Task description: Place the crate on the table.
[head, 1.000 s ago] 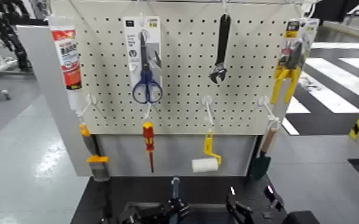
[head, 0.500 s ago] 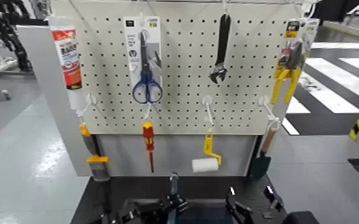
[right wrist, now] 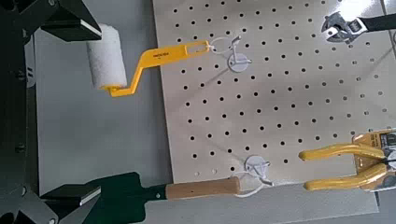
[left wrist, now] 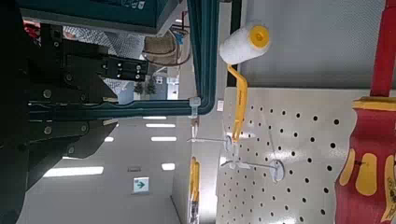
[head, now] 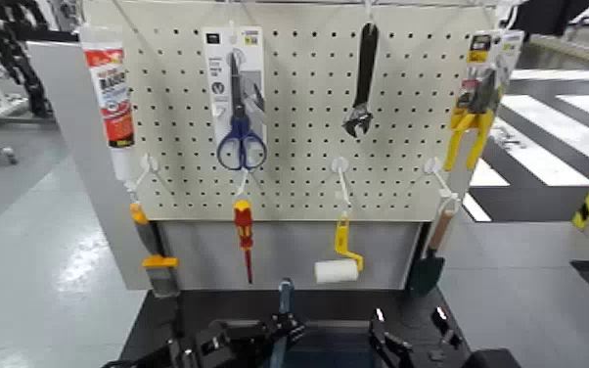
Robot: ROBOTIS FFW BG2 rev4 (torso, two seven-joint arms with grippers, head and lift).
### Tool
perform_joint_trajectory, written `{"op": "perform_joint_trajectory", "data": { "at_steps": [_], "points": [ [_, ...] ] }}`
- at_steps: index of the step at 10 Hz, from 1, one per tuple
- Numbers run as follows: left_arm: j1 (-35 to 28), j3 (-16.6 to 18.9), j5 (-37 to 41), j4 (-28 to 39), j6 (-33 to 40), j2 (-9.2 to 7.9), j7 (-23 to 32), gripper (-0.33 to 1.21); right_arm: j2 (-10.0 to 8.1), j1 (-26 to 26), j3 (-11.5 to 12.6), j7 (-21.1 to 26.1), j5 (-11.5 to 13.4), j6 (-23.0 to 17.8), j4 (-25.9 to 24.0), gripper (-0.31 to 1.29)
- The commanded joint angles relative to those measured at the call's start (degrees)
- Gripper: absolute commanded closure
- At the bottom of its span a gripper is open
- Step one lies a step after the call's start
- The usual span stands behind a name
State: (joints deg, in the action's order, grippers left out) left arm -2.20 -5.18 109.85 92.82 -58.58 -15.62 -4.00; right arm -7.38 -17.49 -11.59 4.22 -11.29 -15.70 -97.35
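A: Where does the crate [head: 323,345] sit?

B: At the bottom centre of the head view, mostly cut off by the lower edge. Only its dark blue interior, part of its dark rim and the slim upright bar [head: 286,299] across its middle show. It lies over the glossy black table [head: 357,305], between the two arms; whether it touches the tabletop cannot be told.

A: And the left tool [head: 222,345]?

B: It is at the bottom of the frame, left of centre, against the crate's left side. In the left wrist view [left wrist: 140,67] its dark fingers sit around the crate's handle bar, so it appears closed on the crate.

A: The right tool [head: 391,345]?

B: Bottom of the frame, right of centre, at the crate's right side. In the right wrist view two dark fingertips [right wrist: 70,21] stand far apart at the upper and lower left, and it holds nothing.

A: What hangs behind?

B: A beige pegboard [head: 298,147] fills the upper half of the frame. On it hang blue-handled scissors [head: 241,113], a black adjustable wrench [head: 361,83], yellow-handled pliers [head: 473,122], a red and yellow screwdriver [head: 244,235], a yellow-handled paint roller [head: 338,262], a sealant tube [head: 113,103] at the upper left and a dark green trowel [head: 430,259] at the lower right.
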Motion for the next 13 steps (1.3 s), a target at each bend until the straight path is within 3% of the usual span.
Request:
{"op": "perform_joint_trajectory", "data": {
  "at_steps": [1, 8, 13],
  "points": [
    [3.0, -0.4, -2.7, -2.8, -0.7, -0.72, -1.9, 1.12, 0.0, 0.1, -0.2, 0.0, -0.2, -0.2, 0.3, 0.14],
    [8.9, -2.3, -9.6, -9.9, 1.0, 0.51, -8.7, 1.12, -0.09, 0.4, -0.7, 0.0, -0.7, -0.4, 0.7, 0.14],
    [12.3, -4.9, -11.3, -13.9, 2.6, 0.51, -11.6, 1.12, -0.09, 0.6, -0.9, 0.0, -0.8, -0.6, 0.8, 0.14]
  ]
}}
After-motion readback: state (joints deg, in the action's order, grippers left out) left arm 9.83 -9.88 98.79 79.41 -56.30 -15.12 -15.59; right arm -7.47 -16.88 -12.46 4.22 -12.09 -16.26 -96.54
